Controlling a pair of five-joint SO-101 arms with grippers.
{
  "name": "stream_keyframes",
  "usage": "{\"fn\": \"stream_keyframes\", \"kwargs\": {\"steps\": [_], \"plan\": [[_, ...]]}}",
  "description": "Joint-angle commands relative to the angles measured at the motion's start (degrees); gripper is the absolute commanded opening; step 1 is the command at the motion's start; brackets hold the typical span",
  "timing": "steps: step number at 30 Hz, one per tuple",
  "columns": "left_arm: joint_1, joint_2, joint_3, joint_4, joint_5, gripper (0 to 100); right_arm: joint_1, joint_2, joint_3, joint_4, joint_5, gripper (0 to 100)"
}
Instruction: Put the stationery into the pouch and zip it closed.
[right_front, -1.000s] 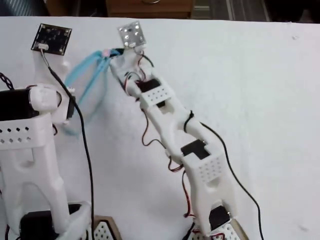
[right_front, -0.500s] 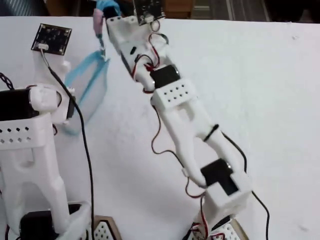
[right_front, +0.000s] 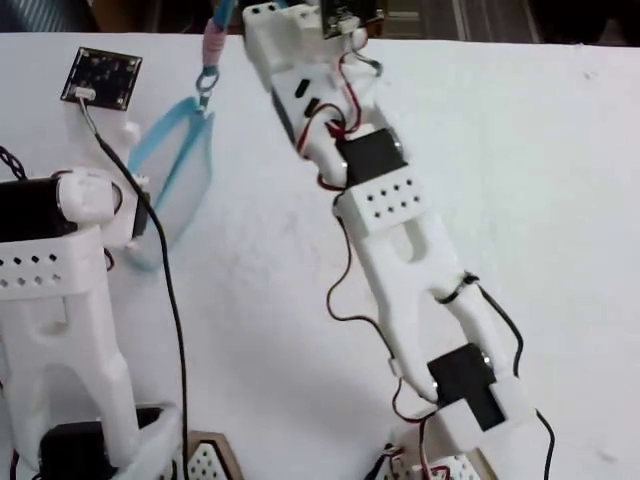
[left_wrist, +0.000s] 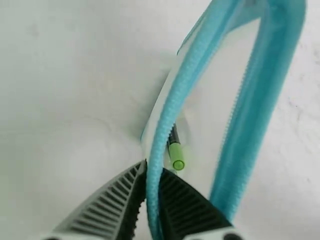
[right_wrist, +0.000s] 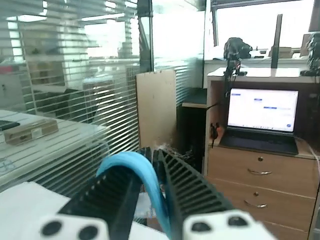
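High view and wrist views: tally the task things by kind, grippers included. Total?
pouch: 1
pen, inside the pouch: 1
zipper pull strap: 1
grippers: 2, left gripper on the pouch's zipper edge, right gripper on the strap
Total: 5

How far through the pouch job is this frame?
Done: a green pen lies inside the pouch. In hand: the left gripper clamps the pouch's zipper edge while the right gripper grips the blue pull loop. Left: the zipper tapes stand apart, so zipping is unfinished.
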Motion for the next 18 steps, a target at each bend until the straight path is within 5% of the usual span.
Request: {"fn": "stream_keyframes", "kwargs": {"steps": [1, 18], "plan": [[-0.5, -0.1, -0.7, 0.0, -0.2, 2, 1.7, -5.5, -2.9, -0.3, 0.1, 1.7], [-0.5, -0.2, -1.3, 0.1, 2.4, 7, -4.2, -9.5, -6.2, -6.8, 0.3, 1.7]]}}
